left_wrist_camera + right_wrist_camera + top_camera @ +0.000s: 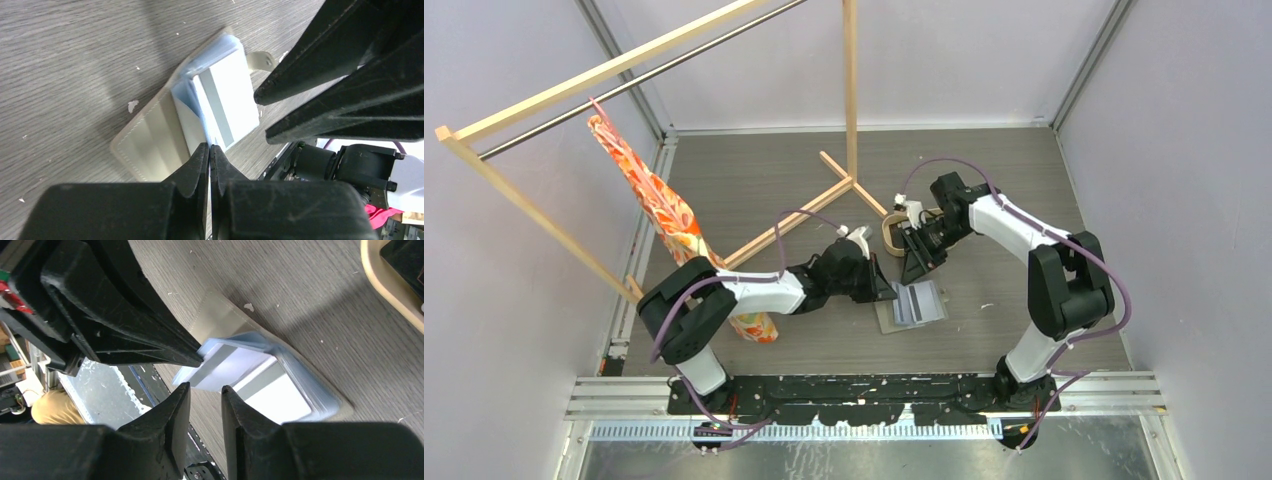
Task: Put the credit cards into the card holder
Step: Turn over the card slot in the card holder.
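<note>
Top: the open holder (pixel 912 303) lies on the grey surface (pixel 1044 200), with the left fingers (pixel 881 285) at its left edge and the right fingers (pixel 914 265) just beyond. A tray (pixel 889 240), a wooden rack (pixel 851 90) and an orange cloth (pixel 659 210) stand farther back, between pale walls.

Left wrist: the left fingers are pressed together at the clear pocket (pixel 215 55); I cannot tell if they pinch it. A striped card (pixel 227 95) seems partly in.

Right wrist: the right fingers, narrowly apart and empty, hover beside the card. It probably wants a square push along the pocket while the left steadies.

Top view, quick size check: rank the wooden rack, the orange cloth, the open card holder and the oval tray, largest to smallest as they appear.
1. wooden rack, by far the largest.
2. orange cloth.
3. card holder and oval tray: not ranked, they look similar and the tray is partly hidden.
</note>
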`<state>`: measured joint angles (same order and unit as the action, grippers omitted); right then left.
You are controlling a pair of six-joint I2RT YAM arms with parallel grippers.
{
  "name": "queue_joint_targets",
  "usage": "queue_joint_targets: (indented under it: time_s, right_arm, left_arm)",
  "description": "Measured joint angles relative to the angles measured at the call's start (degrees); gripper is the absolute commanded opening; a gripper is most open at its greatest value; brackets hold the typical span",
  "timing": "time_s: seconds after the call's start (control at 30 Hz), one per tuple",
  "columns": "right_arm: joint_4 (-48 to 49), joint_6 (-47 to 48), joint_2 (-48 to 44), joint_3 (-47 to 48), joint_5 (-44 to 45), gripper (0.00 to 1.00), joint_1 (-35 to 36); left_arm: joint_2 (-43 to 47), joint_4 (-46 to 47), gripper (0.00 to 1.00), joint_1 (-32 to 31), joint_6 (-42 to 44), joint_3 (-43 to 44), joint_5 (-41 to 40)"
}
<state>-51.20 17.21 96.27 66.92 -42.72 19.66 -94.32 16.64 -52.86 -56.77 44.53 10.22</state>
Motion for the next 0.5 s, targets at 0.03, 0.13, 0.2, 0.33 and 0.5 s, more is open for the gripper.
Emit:
queue_joint_targets:
  time_s: [0.03,0.13,0.2,0.33,0.5]
  right_arm:
    - [0.0,-0.1,0.1,0.0,-0.1,0.38,0.0]
    - [0.2,-0.7,0.9,0.0,-0.4,0.40,0.0]
    - [0.2,-1.0,1.4,0.0,-0.5,0.41,0.0]
    - [0.2,-1.5,2.8,0.0,-0.2,0.41,-0.3]
    - [0.2,-2.6,4.1,-0.1,0.9,0.38,-1.0]
  left_arm:
    - [-0.5,0.3,0.07,0.1,-0.2,0.0,0.3]
    - [-1.7,1.2,0.09,0.5,-1.2,-0.2,1.0]
    - [-2.1,2.3,0.10,0.7,-1.8,-0.5,1.4]
    - [-2.2,5.6,0.14,0.9,-3.2,-1.8,1.9]
    - [-2.6,10.6,0.19,1.3,-4.9,-3.3,3.1]
